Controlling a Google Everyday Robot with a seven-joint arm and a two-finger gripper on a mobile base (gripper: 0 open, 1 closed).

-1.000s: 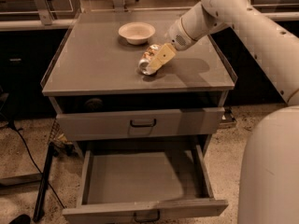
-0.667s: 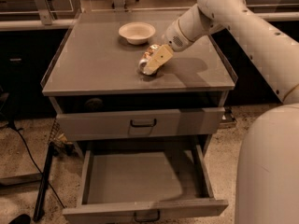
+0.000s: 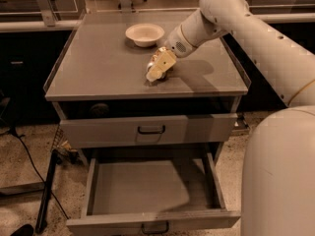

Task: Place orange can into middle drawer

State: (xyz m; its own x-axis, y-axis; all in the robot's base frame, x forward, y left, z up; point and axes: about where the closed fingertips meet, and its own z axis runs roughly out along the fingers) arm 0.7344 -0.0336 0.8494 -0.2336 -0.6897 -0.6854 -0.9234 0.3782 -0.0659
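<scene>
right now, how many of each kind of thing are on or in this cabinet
bowl: 1
can: 1, on the cabinet top, with the gripper down on it
drawers: 2, a shut drawer and an open drawer below it
total: 4
</scene>
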